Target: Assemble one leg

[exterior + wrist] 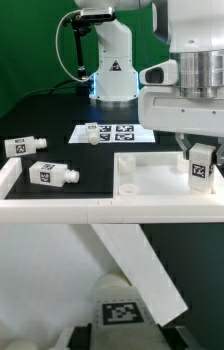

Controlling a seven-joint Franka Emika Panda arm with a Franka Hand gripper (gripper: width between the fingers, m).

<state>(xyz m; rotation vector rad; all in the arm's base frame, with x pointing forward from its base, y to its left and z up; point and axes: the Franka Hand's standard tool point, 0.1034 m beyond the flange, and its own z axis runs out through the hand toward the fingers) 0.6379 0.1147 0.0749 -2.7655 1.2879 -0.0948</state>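
**Leg held over the tabletop's corner**

Gripping one leg (203, 163) between its two fingers, the gripper (201, 150) hangs low at the exterior view's right, over the near corner of the white tabletop (150, 172). The leg stands upright in the clamp, its black-and-white tag facing the camera, its lower end close to or on the tabletop's surface; whether it touches cannot be told from this view.

In the wrist view the same leg (121, 303) runs away from the camera with its tag (121, 313) plain on the upper face, and the dark fingers (84, 334) press against it on both sides. Its far end meets the pale tabletop surface (45, 274) just beside the raised rim (140, 269), which crosses the picture on a slant. The stub end shows beyond the leg's tagged body.

Two more legs lie on their sides on the black table at the exterior view's left: one (22, 146) further back, one (52, 172) nearer the front, well apart from the gripper. A fourth leg (94, 139) lies at the edge of the marker board (118, 131), which sits flat between the robot's base (112, 75) and the tabletop.
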